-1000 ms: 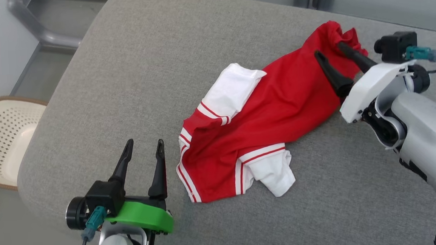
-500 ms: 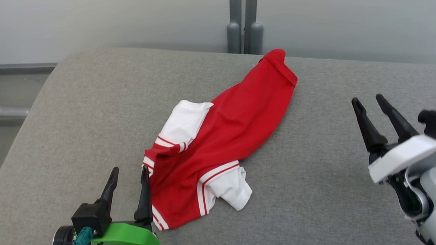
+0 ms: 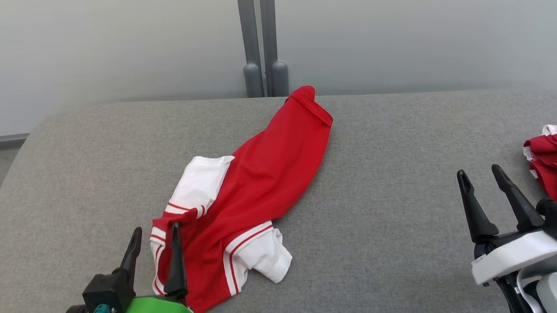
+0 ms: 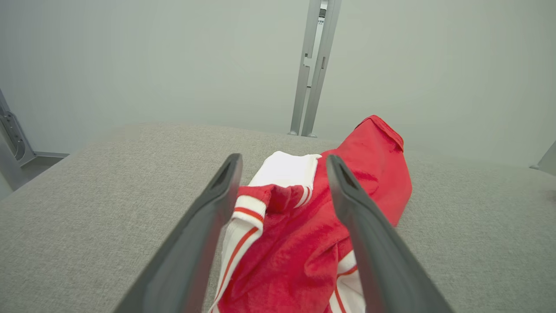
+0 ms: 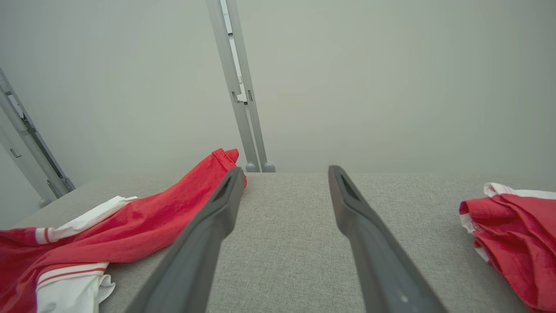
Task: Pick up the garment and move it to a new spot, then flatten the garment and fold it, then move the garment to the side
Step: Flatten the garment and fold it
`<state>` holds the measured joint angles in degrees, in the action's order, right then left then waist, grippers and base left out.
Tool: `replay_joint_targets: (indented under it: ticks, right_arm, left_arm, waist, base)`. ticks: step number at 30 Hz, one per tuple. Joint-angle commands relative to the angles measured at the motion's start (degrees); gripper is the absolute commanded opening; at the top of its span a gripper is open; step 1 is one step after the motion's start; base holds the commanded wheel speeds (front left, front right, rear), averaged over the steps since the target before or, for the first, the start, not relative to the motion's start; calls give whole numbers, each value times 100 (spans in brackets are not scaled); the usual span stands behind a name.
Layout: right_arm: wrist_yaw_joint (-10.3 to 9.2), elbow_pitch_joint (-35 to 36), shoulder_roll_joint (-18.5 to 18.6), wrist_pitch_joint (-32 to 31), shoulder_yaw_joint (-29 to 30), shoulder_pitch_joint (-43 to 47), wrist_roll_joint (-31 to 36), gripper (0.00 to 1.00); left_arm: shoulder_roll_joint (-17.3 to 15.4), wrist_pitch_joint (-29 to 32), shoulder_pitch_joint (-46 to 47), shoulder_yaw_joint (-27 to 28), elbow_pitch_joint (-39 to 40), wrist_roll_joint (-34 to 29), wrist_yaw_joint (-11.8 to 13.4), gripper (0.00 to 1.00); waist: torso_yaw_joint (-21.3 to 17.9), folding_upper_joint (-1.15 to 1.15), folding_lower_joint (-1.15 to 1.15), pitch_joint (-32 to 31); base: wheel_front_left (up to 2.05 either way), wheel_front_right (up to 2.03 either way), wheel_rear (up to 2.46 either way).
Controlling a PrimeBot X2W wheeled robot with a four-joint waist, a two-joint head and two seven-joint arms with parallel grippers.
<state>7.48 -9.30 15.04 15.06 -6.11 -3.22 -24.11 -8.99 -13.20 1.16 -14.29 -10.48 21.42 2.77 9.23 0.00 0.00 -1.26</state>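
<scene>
Firstly, one garment (image 3: 255, 177): a red jersey with white sleeves and red-and-white striped trim. It lay crumpled and drawn out diagonally across the middle of the grey surface (image 3: 395, 168). Left hand (image 3: 156, 228): wide open and empty, at the garment's near end. The left wrist view set the striped hem between its fingers. Right hand (image 3: 478, 169): wide open and empty, well apart from the garment. The right wrist view added a second red-and-white bundle (image 5: 512, 234) on its far right.

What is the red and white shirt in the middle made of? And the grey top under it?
Shirt: probably soft, thin knit cloth, matte; it flops and wrinkles. Grey top: looks like woven fabric, matte, with a fine speckled weave; what's beneath is hidden.
</scene>
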Motion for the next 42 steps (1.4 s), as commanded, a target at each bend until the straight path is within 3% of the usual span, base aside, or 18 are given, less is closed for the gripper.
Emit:
replay_joint_targets:
  ticks: [1,9,19,22,28,29,30,31,32,37,42]
  right_arm:
    - [3,33,-16,13,18,56,61,100]
    - [3,32,-75,13,-2,19,100,100]
    - [3,36,-76,13,-110,-224,66,100]
    - [3,-13,-87,13,-147,-321,47,100]
    - [3,-83,-94,14,-142,-403,34,100]
    - [3,-95,-99,14,-147,-415,36,100]
    - [3,-116,-101,14,-154,-417,35,100]
    - [3,-128,-102,14,-151,-413,36,100]
    - [3,-135,-104,14,-142,-406,36,100]
    - [3,-132,-114,14,-115,-325,36,100]
    - [3,-168,-129,14,-51,-168,19,100]
  left_arm:
    - [-35,-32,-62,33,17,33,28,100]
    - [6,169,-72,-119,-47,121,-92,100]
    - [436,1719,230,-720,-657,1122,-679,100]
    - [514,2074,445,-703,-1051,1442,-579,100]
    - [548,1985,861,-641,-1727,1463,-311,100]
    - [538,2000,928,-694,-1842,1389,-304,94]
    - [533,1986,1003,-743,-1970,1359,-343,44]
    - [537,1943,1048,-745,-2040,1376,-390,26]
    - [545,1927,1071,-778,-2109,1396,-448,0]
    - [429,1855,1066,-949,-1958,1322,-682,0]
    - [-180,2242,755,-1197,-1125,994,-658,0]
  waist:
    - [-79,0,0,-32]
    - [-183,0,0,-38]
    - [-471,0,0,216]
    - [-660,0,0,347]
    - [-792,0,0,475]
    - [-797,0,0,477]
    - [-796,0,0,472]
    - [-784,0,0,466]
    - [-754,0,0,453]
    - [-516,0,0,346]
    - [-130,0,0,208]
  base:
    - [0,0,0]
    - [0,0,0]
    - [0,0,0]
    - [0,0,0]
    - [0,0,0]
    - [0,0,0]
    - [0,0,0]
    - [0,0,0]
    - [0,0,0]
    - [0,0,0]
    - [0,0,0]
